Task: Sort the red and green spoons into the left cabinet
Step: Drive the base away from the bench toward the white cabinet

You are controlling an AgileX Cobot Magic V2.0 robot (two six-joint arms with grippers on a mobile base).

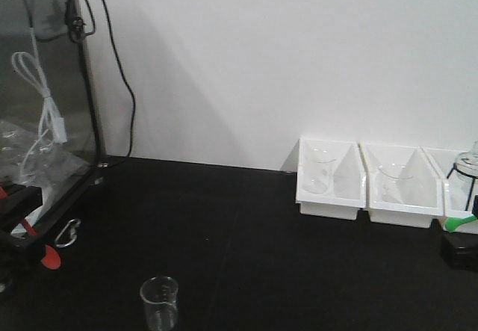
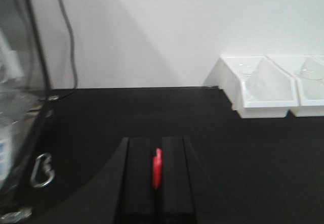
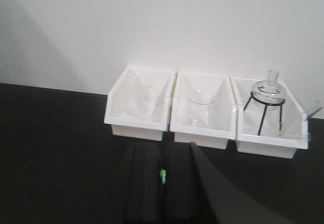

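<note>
Left wrist view: the left gripper (image 2: pixel 157 145), bottom centre, is clamped on a thin bright red plastic spoon (image 2: pixel 157 169). Right wrist view: the right gripper (image 3: pixel 163 153) pinches a thin green plastic spoon (image 3: pixel 163 175), with only its tip showing. Front view: the red bowl dangles at lower left, and such slim handles could pivot or slip out.

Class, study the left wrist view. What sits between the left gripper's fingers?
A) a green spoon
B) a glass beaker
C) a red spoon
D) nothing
C: a thin red spoon shows pinched between the closed black fingers of the left gripper; the green spoon is in the right gripper.
</note>
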